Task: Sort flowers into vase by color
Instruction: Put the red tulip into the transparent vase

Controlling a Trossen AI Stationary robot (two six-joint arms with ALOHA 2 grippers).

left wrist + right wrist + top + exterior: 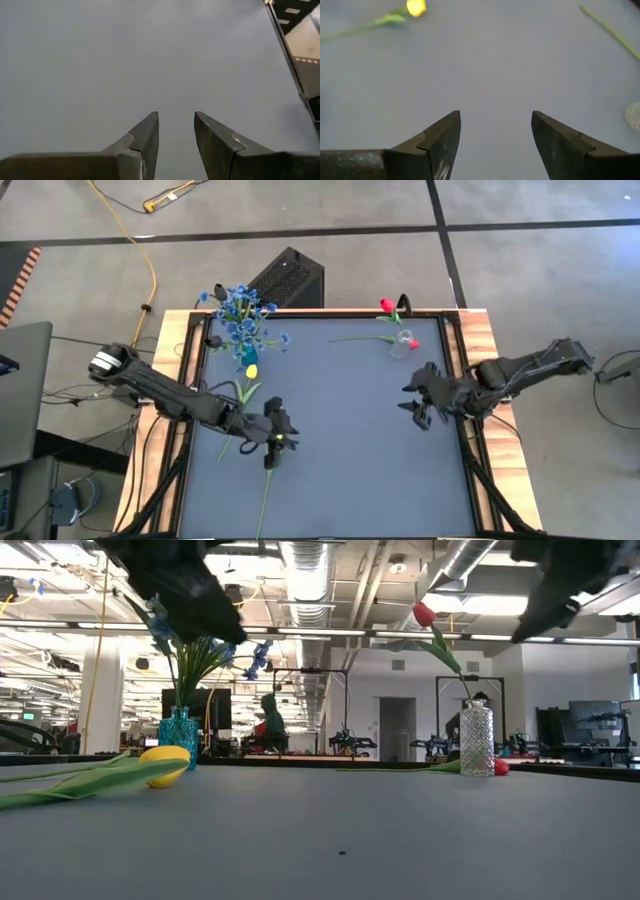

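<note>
A blue vase (243, 356) at the far left holds the blue flowers (240, 315). A clear vase (402, 346) at the far right holds one red tulip (387, 305). A second red tulip (413, 343) lies at its foot, its stem pointing toward the table's left. One yellow tulip (251, 370) lies flat near the blue vase. Another yellow tulip (281, 441) lies under my left gripper (280, 430), which is open, empty and raised above the table. My right gripper (415, 398) is open and empty, raised over the right half.
The grey table top (340, 450) has bare room in its middle and near half. A wooden frame (485, 350) borders it. A black box (288, 278) stands beyond the far edge. In the low view a yellow tulip (165, 762) lies left of the clear vase (478, 738).
</note>
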